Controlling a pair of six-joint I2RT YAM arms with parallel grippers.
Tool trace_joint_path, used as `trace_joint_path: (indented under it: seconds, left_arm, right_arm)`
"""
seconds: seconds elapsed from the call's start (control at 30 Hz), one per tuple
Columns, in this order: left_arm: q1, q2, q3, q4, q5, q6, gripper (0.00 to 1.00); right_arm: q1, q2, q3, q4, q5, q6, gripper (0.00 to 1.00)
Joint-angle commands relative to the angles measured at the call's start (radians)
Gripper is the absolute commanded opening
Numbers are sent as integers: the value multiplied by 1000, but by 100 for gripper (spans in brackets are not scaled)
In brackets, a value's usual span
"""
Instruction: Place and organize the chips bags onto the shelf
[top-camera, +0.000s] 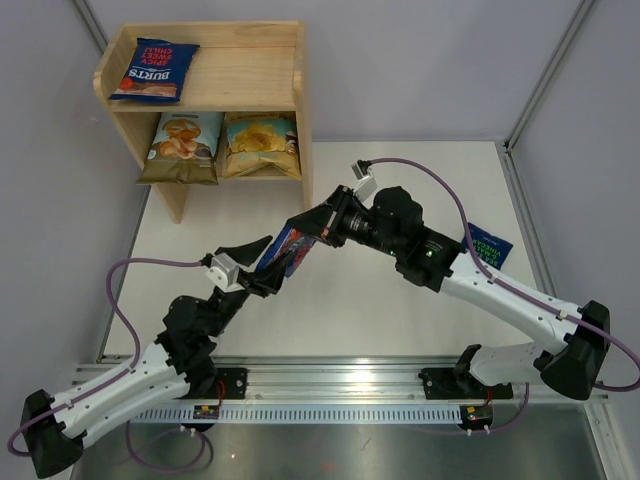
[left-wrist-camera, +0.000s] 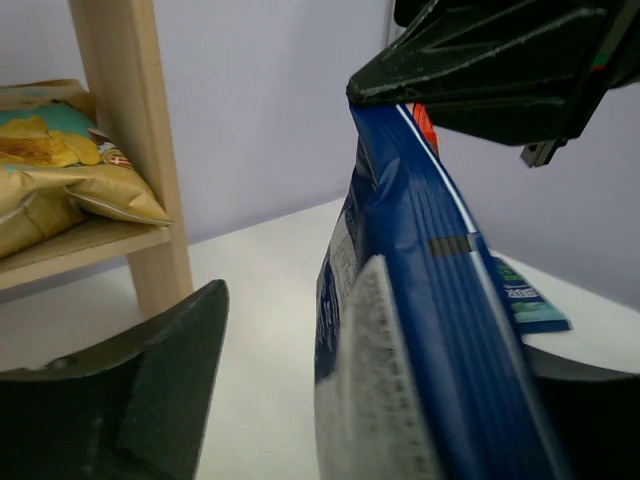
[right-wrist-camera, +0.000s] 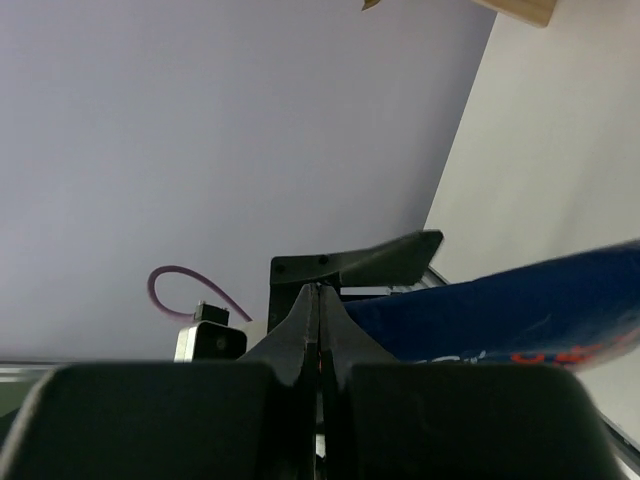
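A: Where's the loose Burts bag (top-camera: 290, 252)?
B: Between the 2 arms. The right gripper (top-camera: 305, 228) is clamped tight on its upper edge, and its long axis slants down toward the left gripper (top-camera: 266, 264).
A: And the left one?
B: Spread wide, straddling the lower end, gripping nothing. The shelf (top-camera: 303, 130) lies far-left, nearer the left arm.

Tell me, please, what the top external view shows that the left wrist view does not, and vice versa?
Only top external: a Burts bag on the shelf top, and the light-blue bag on its lower tier. Only left wrist: the held bag with its blue crimped edge close up. Both: the right gripper pinching that bag's top, the left gripper open around it, the yellow bag on the lower tier, and the green-lettered bag on the table.
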Motion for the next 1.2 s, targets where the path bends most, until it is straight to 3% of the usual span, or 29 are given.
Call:
trace_joint_path:
  seconds: [0.0,0.07,0.1,0.23,0.33,0.37,0.53,0.67,0.83,0.93,1.17]
  left_arm:
    - [-5,13,44,60,-78,18,56]
    - [-5,7,55,41,-54,1,45]
    - [-5,4,69,28,-35,-5,33]
    - [-5,-10,122,-89,81,-72,22]
    - [-5,-7,167,-156,153,-124,12]
    - [-5,-6,182,-175,163,-140,12]
    - [-3,22,303,-320,285,-204,13]
    - [9,112,453,-460,472,-247,14]
    - [25,261,619,-554,771,-357,17]
    - [28,335,688,-554,853,-417,18]
    - [35,476,791,-479,1043,-540,21]
  right_arm:
    - [21,-13,38,70,27,3,0]
    - [21,-27,25,64,42,-6,0]
    - [21,-38,18,61,53,-11,0]
    - [23,-93,-13,25,108,-61,6]
    - [18,-145,-25,-9,139,-125,29]
    - [17,-173,-24,-59,169,-147,49]
    - [-32,-271,-1,-268,140,-447,77]
    - [-37,-393,-33,-340,-129,-694,82]
    - [-39,-483,-47,-454,-272,-889,84]
    - [-37,-520,-47,-469,-396,-917,85]
    - [-37,-455,-15,-522,-478,-940,82]
